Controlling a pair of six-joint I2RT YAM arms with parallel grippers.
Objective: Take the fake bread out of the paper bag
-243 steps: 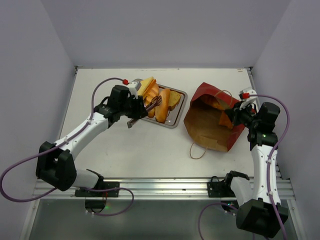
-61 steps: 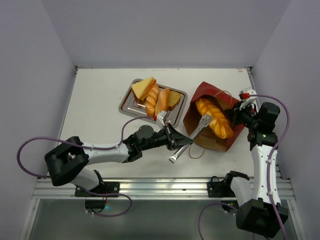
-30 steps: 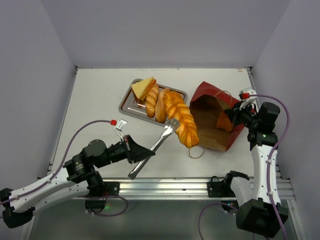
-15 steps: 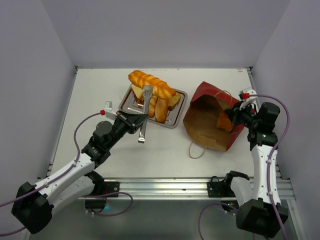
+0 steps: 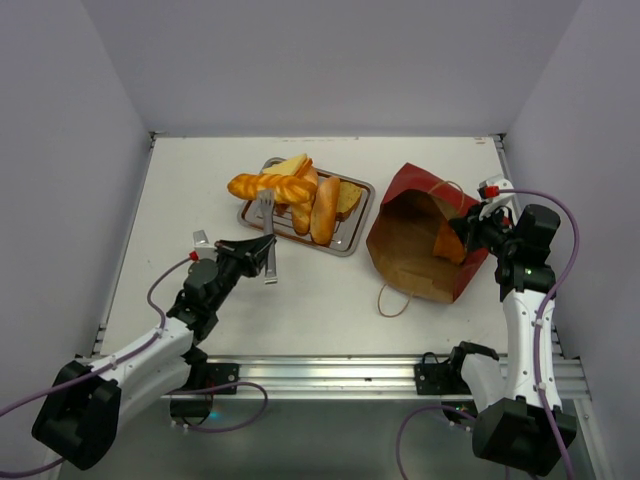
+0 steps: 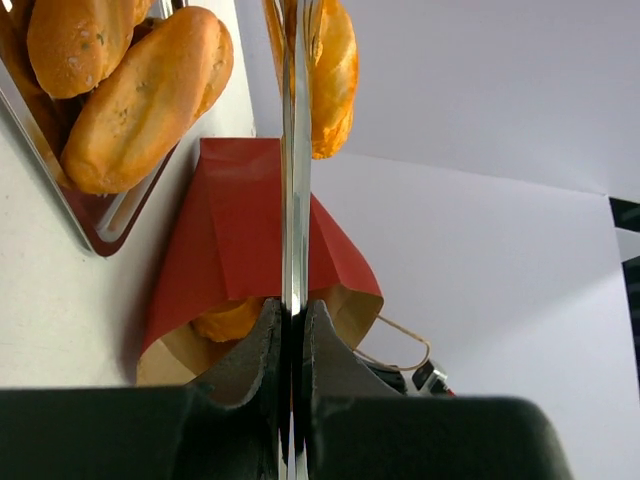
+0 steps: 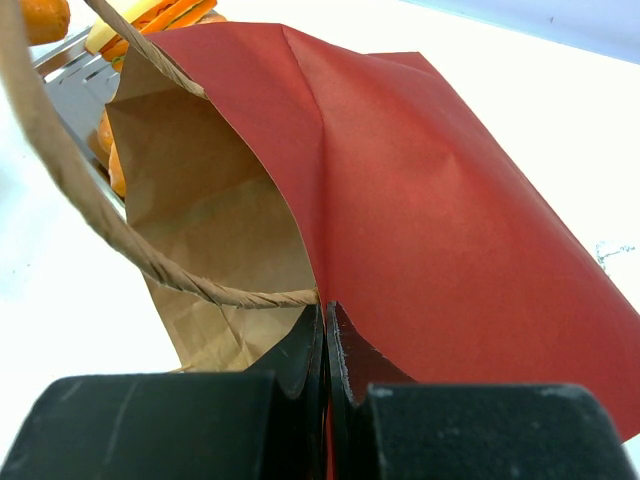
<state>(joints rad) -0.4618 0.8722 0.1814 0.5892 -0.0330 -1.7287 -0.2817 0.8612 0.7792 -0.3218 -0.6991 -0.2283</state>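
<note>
Top external view: the left tool (image 5: 262, 250) has its fingertips largely clear of its own black body. From above it cannot be told whether the braided loaf (image 5: 265, 187) touches the breads under it. In the left wrist view that loaf (image 6: 335, 70) is cut off by the top edge, so only one end shows.

The left arm reaches low from the near-left corner toward the tray (image 5: 348, 240). Its tool is pressed together on the handle of the metal tongs (image 5: 266, 228), and the tongs' forked end grips the braided loaf over the tray's left end. The loaf's long axis runs left to right, across the other loaves (image 5: 322, 208), which lie near to far.

The right arm stands folded at the right edge of the desk (image 5: 200, 180). The right tool (image 5: 466, 232) pinches the rim of the paper bag (image 5: 410, 185) — the right wrist view shows its jaws closed on the red edge. The bag's tan inside is open to the overhead view. One orange bread piece (image 5: 447, 243) lies inside, partly hidden by that tool.
</note>
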